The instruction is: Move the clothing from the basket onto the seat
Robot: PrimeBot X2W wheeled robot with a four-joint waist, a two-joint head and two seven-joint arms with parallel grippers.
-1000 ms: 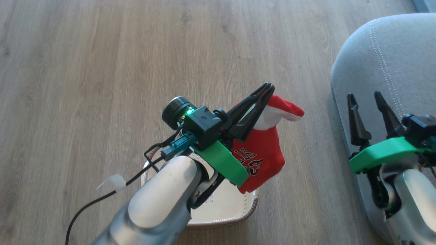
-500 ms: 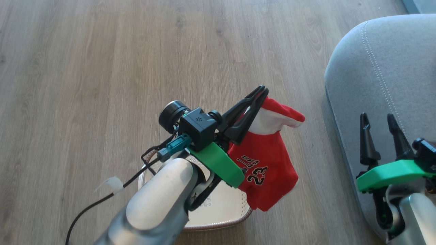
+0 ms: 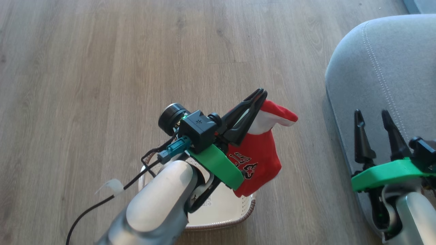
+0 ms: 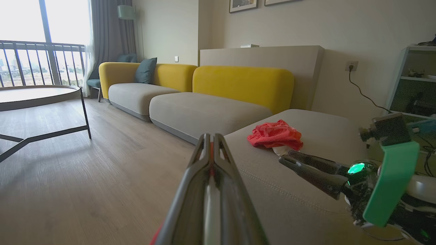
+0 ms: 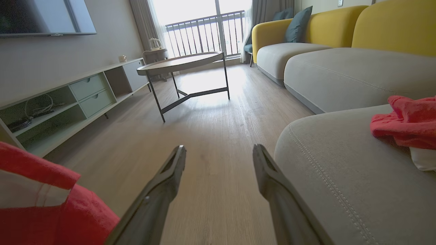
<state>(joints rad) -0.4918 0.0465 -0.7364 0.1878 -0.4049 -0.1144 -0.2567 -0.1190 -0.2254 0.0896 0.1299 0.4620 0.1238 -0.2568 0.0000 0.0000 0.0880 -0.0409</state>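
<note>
Left gripper (image 3: 260, 93) clamped on red shirt (image 3: 260, 153) by one corner, above basket (image 3: 224, 211) edge. Right gripper (image 3: 370, 114) fingers apart, empty. Risk: thin pinch slips mid-swing, shirt drops on floor (image 3: 102, 68) (short of seat (image 3: 391, 68)).

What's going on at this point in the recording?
The left gripper is shut on a red jersey and holds it in the air above the basket, which stands on the wooden floor. The jersey has not reached the seat yet. The right gripper hangs open over the seat's edge, holding nothing. A second red garment already lies crumpled on the seat. What shows of the basket's inside looks bare.
</note>
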